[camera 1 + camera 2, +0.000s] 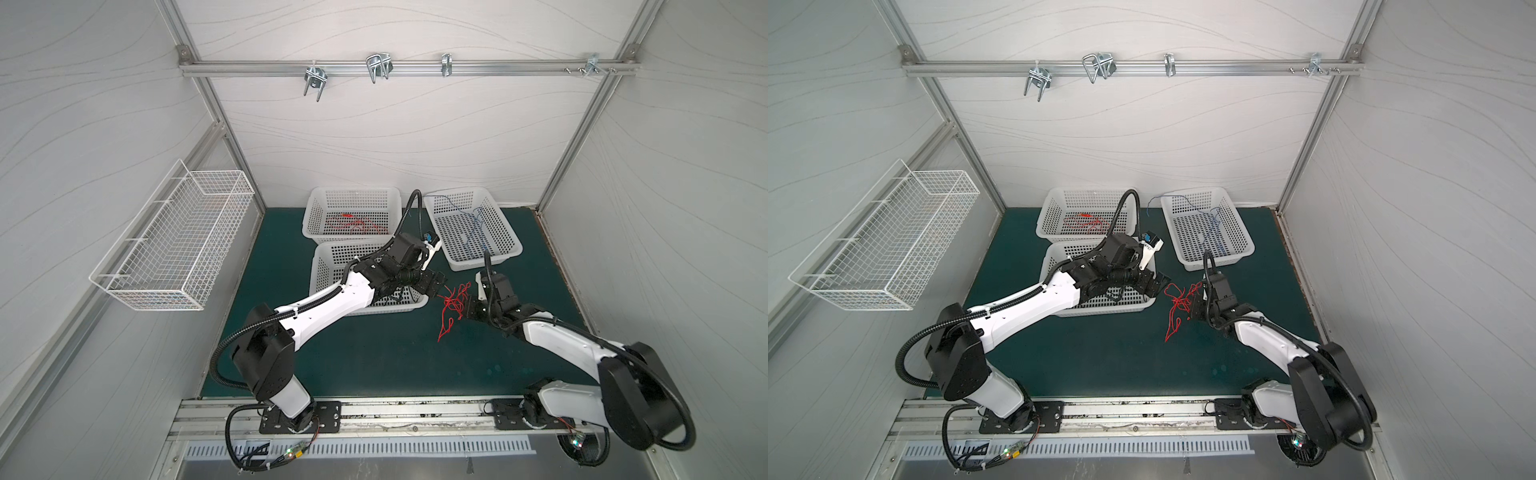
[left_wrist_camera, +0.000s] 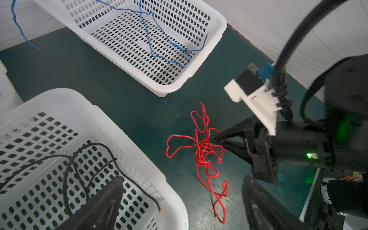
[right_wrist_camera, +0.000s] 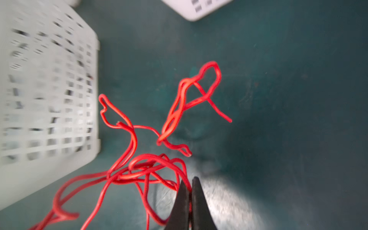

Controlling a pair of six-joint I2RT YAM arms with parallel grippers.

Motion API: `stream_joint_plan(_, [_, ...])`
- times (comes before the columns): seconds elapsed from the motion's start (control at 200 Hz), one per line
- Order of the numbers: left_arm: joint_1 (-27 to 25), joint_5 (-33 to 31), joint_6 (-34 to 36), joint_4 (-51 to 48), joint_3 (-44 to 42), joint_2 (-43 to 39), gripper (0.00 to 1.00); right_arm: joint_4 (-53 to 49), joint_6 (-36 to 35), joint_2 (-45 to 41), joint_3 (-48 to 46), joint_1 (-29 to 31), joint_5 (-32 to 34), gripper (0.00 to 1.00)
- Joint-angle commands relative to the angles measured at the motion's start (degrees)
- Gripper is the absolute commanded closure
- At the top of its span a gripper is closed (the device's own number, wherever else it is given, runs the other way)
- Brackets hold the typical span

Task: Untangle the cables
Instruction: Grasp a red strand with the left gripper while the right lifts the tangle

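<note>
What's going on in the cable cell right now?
The right hand is shut on a strand of the red tangle over the green mat. The left hand hangs open beside it, holding nothing. Three white baskets hold cables by colour: black cables in the near basket, blue cables in the right basket, red cables in the far basket.

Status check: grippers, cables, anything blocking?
Copy: left gripper open beside red tangle; right gripper shut on one strand, knot intact; blue cable, black cable binned; nothing blocking, near basket close.
</note>
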Motion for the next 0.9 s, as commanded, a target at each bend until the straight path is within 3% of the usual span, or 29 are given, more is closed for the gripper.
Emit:
stream_joint_plan(0.0, [-0.23,1.78,0.33,3.07,-0.28,-0.13,0.06,-7.23,-1.39,-8.08,0.09,-0.20,2.23,1.00])
stream_joint_plan(0.19, [-0.41,4.58,0.31,5.94,-1.20,0.00,0.06,-15.58,-1.28,-21.62,1.97,-0.25,5.81,1.00])
stream_joint_plan(0.335, [-0.77,9.22,1.85,8.89,-2.35,-0.31,0.06,-19.39,-1.34,-27.08,4.82,-0.33,7.96,1.00])
stream_joint_plan(0.555, [-1.14,14.27,3.05,14.18,-5.25,-1.69,0.06,-24.37,-1.80,-26.34,11.74,-0.29,12.79,1.00])
stream_joint_plan(0.89, [-4.44,13.57,1.23,20.85,-6.37,-0.52,0.08,-21.68,-1.10,-21.15,16.11,-0.33,10.14,1.00])
